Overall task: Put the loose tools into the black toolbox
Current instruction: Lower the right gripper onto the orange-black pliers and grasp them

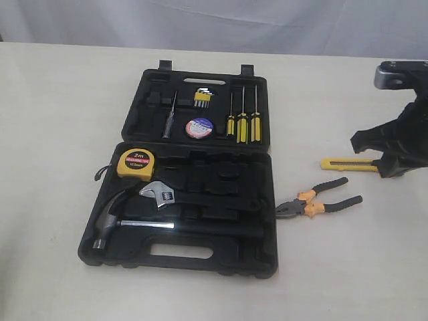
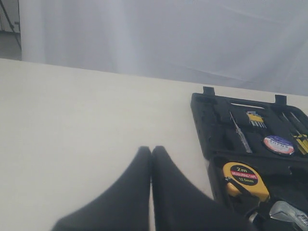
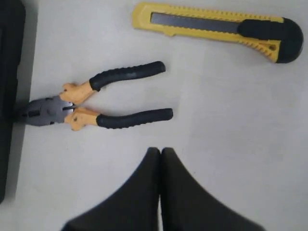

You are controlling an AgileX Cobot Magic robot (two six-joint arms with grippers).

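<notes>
At three o'clock from the black toolbox [image 1: 200, 257], the orange-and-black-handled pliers [image 1: 319, 200] lie loose on the table [image 1: 67, 134], with the yellow-black utility knife [image 1: 348, 164] out toward two o'clock. The yellow 2m tape measure [image 1: 136, 163] and black tape roll [image 1: 199, 128] already sit inside. The right gripper [image 3: 160, 151] hovers clenched and empty near both, the left gripper [image 2: 151, 150] likewise clenched, so the step looks like fetching the pliers, which calls for parting the jaws and lowering across the handles.

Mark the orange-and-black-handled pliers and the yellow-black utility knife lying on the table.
Orange-and-black-handled pliers [image 3: 82, 117]: right wrist view, on an orange handle section by the pivot.
Yellow-black utility knife [image 3: 202, 22]: right wrist view, on the grey blade strip.
</notes>
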